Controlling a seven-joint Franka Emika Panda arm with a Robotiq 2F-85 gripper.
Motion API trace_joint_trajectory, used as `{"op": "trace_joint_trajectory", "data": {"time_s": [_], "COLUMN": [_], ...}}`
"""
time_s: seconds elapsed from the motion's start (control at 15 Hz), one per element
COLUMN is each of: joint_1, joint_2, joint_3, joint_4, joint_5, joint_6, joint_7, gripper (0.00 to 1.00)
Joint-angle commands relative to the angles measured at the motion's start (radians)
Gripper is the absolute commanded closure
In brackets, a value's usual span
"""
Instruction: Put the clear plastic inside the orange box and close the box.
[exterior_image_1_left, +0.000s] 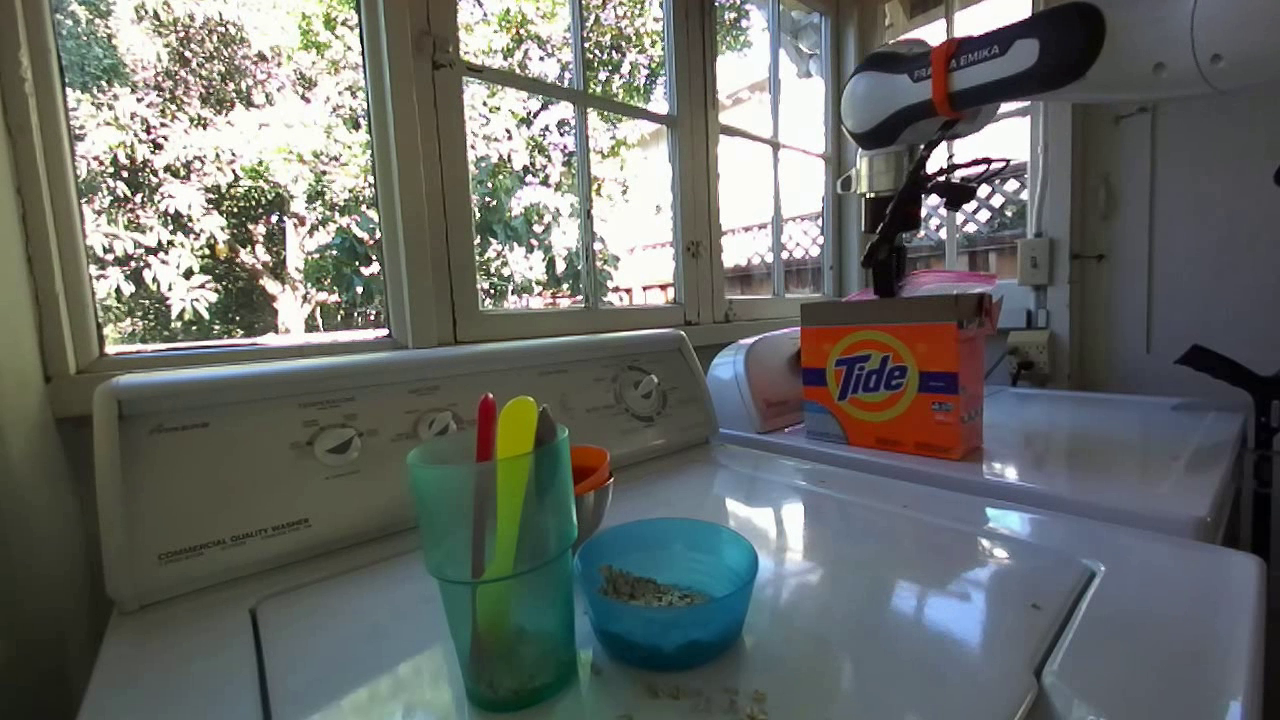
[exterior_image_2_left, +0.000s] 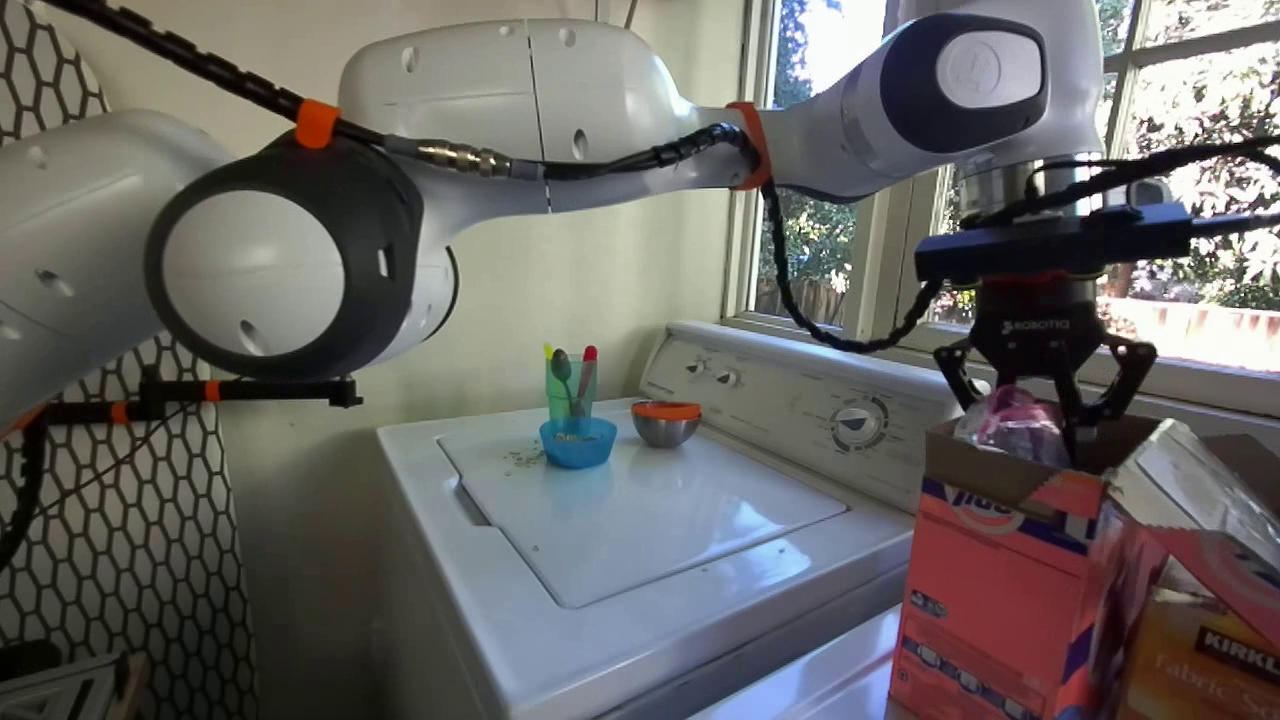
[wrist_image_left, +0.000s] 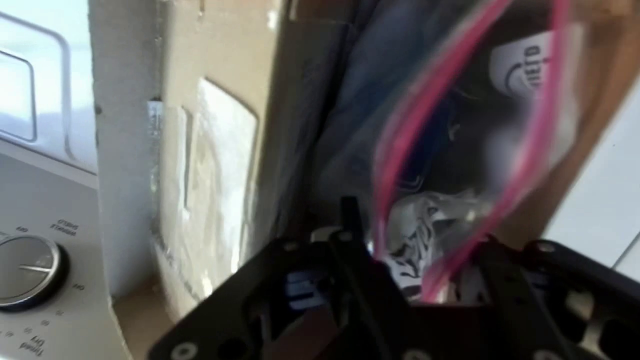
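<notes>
Jaws: parted, fairly narrow, at the bottom of the wrist view; the gripper (wrist_image_left: 420, 230) has pink edges of the clear plastic (wrist_image_left: 397, 150) running between its fingers; blur hides whether they touch it.
Clear plastic: in the open top of the orange box (exterior_image_1_left: 890, 390); the wrist view alone shows its mouth gaping, right of centre; in an exterior view the clear plastic (exterior_image_2_left: 1010, 420) bunches above the rim.
Box edges: near the fingers on either side in the wrist view; walls upright, at the right of both exterior views; the flap (exterior_image_2_left: 1190, 490) tilts outward at lower right.
Kirkland carton (exterior_image_2_left: 1200, 660): below that flap; only an exterior view shows it.
Dial (wrist_image_left: 27, 270): lower left of the wrist view.
Washer lid (exterior_image_1_left: 870, 520): broad glossy stretch between orange box and blue bowl (exterior_image_1_left: 665, 620), lower centre of an exterior view; teal tumbler (exterior_image_1_left: 520, 640) just beside the bowl.
Windows (exterior_image_1_left: 530, 200): top of both exterior views, farthest back.
</notes>
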Motion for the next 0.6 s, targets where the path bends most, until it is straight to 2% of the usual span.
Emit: {"op": "trace_joint_trajectory", "data": {"time_s": [0.0,0.2,0.27,0.53], "joint_1": [-0.036,-0.06,-0.063,-0.072], "joint_2": [-0.083,-0.136,-0.148,-0.162], "joint_3": [0.031,0.036,0.025,-0.028], "joint_4": [0.003,0.023,0.027,0.013], "joint_5": [0.053,0.078,0.072,0.032], "joint_6": [0.028,0.091,0.12,0.14], "joint_7": [0.051,0.096,0.13,0.338], "gripper": [0.31,0.06,0.01,0.0]}}
